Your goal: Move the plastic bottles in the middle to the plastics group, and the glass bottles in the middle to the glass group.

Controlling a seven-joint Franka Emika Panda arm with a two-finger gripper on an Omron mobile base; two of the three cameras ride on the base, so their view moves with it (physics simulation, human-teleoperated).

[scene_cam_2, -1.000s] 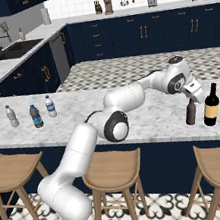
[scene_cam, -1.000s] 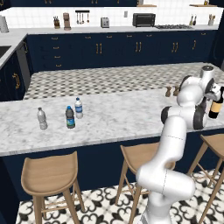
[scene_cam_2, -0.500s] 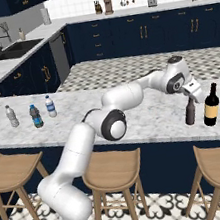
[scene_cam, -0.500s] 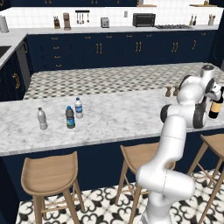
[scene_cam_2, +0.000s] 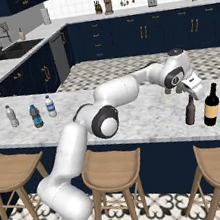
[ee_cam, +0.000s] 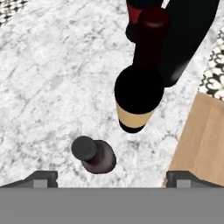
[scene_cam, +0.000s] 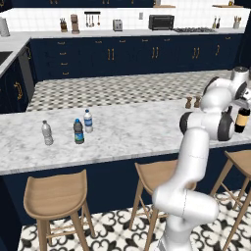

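From the left base view, the dark plastic bottle [scene_cam: 78,132] stands upright on the marble counter [scene_cam: 132,132], between the two clear water bottles [scene_cam: 87,120]. Far to the right, two stubby brown shakers [scene_cam: 192,102] stand near the arm [scene_cam: 203,127], and the black wine bottle [scene_cam: 241,119] is just behind its elbow.

In the right base view the gripper [scene_cam_2: 191,88] hangs just above the slim brown bottle [scene_cam_2: 190,111], which stands upright, the wine bottle beside it.

In the hand view the two fingertips [ee_cam: 43,178] stand wide apart, holding nothing. The brown bottle's cap lies below and between them, nearer one tip, its long axis pointing toward the camera. I judge a straight descent would meet the neck.
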